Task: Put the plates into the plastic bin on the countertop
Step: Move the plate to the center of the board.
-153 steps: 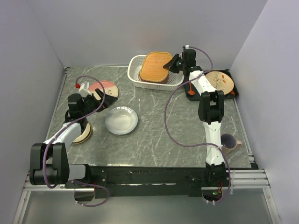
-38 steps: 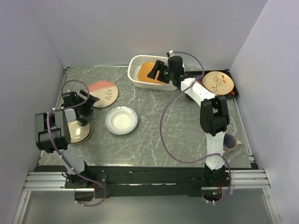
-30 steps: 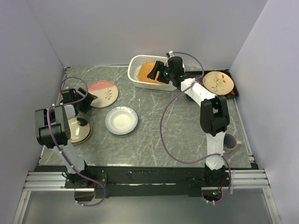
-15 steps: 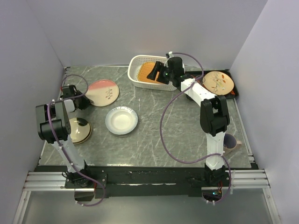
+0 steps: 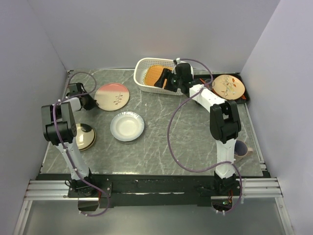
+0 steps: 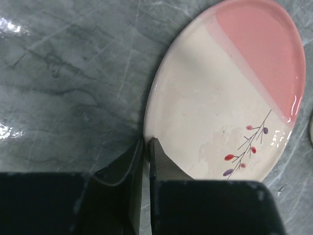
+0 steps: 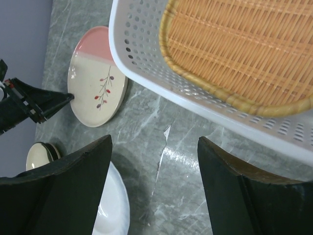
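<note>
A pink and cream plate (image 5: 112, 96) with a small sprig lies on the countertop (image 5: 161, 137) at the far left. My left gripper (image 5: 92, 102) is shut on its near-left rim; in the left wrist view both jaws pinch the edge of the plate (image 6: 230, 98), the gripper (image 6: 146, 143) low on the stone. The white plastic bin (image 5: 142, 84) at the back holds an orange woven plate (image 5: 154, 74). My right gripper (image 5: 162, 79) hangs open over the bin's front wall (image 7: 146, 63), nothing between its fingers (image 7: 63, 191). A white plate (image 5: 127, 126) and a tan plate (image 5: 80, 136) lie nearer.
A black tray (image 5: 244, 99) at the back right carries a cream plate with red-orange leaf marks (image 5: 229, 85). A mug (image 5: 239, 148) stands by the right arm's base. Grey walls close in on the left, back and right.
My left gripper has slid to the plate's rim and shut on it. The right gripper has shifted slightly left over the bin and opened.
</note>
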Robot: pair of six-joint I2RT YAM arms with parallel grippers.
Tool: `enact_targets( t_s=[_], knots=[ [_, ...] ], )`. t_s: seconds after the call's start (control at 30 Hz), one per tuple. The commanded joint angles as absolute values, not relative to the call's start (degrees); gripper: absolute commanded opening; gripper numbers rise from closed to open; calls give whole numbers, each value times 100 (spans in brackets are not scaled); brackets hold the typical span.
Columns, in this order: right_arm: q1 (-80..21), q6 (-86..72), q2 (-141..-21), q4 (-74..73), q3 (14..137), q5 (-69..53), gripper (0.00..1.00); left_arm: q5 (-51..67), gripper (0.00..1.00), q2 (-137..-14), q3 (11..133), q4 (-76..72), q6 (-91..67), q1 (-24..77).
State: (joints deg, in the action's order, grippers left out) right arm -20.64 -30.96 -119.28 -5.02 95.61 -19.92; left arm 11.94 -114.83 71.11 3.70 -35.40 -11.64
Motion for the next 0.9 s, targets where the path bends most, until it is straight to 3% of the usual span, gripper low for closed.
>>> enact_targets(
  t_s=[0.0, 0.23, 0.87],
  knots=[
    [-2109, -3015, -11338, -176, 9405, -2109, 77, 844, 6, -11724, 7216, 1177, -3068, -897],
    [-2223, -3015, -11224, -18, 9097, -2399, 77, 616, 1, -11725, 7225, 1388, -2918, -598],
    [-2549, -3120, -11672, 510, 8605, -2707, 76, 53, 1, -11259, 6610, 1766, -2646, 202]
  ],
)
